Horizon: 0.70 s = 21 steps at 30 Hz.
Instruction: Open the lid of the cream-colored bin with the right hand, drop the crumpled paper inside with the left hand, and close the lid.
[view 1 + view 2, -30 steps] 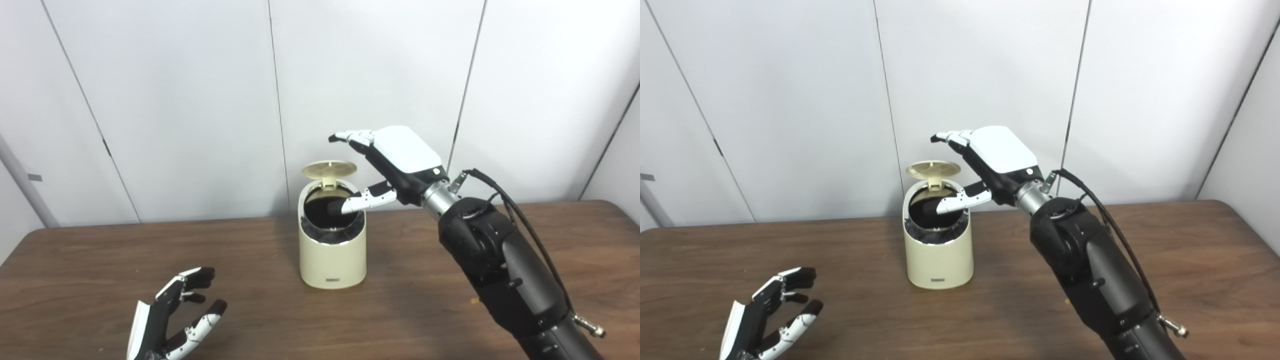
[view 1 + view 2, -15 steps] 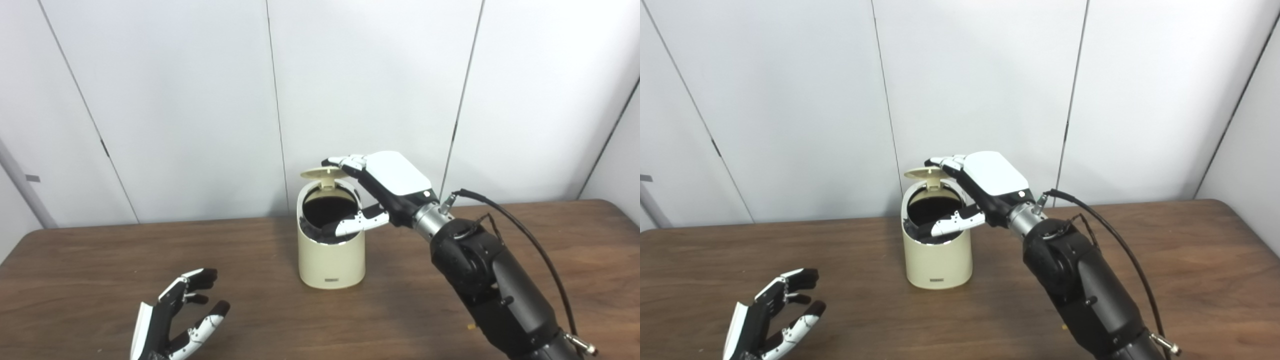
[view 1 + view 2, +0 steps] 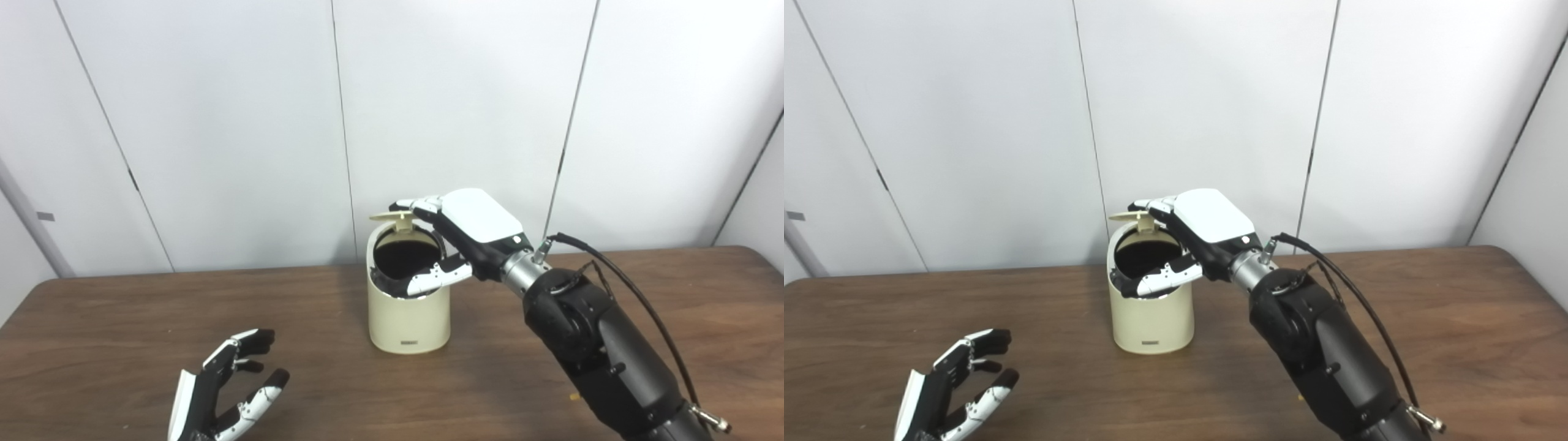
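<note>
Cream cylindrical bin [image 3: 408, 318], thin round lid [image 3: 388, 215] under right robot hand [image 3: 468, 236].

Left eye view: head height, facing forward and down over table [image 3: 98, 318] toward wall [image 3: 233, 122]
Right eye view: same aim, set slightly to the right
Range: mid
Shared: bin [image 3: 1150, 318], both hands, table
</note>
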Available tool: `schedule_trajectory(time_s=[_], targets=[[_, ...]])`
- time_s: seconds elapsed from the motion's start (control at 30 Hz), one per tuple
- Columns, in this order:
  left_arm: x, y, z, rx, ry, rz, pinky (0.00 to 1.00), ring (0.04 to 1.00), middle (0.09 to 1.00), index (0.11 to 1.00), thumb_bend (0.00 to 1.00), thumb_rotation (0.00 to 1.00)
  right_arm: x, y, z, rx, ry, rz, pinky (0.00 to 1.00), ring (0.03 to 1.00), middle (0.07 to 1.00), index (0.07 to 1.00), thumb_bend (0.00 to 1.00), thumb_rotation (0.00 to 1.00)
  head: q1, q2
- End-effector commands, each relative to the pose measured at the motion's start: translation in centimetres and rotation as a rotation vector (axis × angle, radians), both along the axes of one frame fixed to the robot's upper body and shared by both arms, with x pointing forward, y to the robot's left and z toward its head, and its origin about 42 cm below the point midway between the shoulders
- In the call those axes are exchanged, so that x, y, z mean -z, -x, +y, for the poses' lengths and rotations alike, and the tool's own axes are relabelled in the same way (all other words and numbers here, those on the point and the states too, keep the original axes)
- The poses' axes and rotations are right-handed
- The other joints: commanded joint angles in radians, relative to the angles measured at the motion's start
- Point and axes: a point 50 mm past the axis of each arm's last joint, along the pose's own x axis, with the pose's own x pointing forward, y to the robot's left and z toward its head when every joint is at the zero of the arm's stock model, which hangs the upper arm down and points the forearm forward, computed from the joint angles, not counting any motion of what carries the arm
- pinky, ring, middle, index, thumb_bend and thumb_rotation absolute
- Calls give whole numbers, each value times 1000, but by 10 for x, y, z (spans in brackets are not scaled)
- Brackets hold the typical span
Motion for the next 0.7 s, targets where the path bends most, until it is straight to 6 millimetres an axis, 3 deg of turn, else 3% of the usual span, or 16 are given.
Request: schedule_trajectory(time_s=[0.0, 0.67], targets=[[5, 5, -8, 5, 17, 1, 615, 712, 724, 713, 749, 523, -24, -3, 9, -38, -2, -71, 823, 850, 839, 832, 977, 864, -2, 3], [3, 3, -2, 9, 2, 0, 606, 708, 721, 712, 719, 513, -20, 7, 4, -29, -6, -67, 851, 859, 851, 843, 962, 862, -28, 13]])
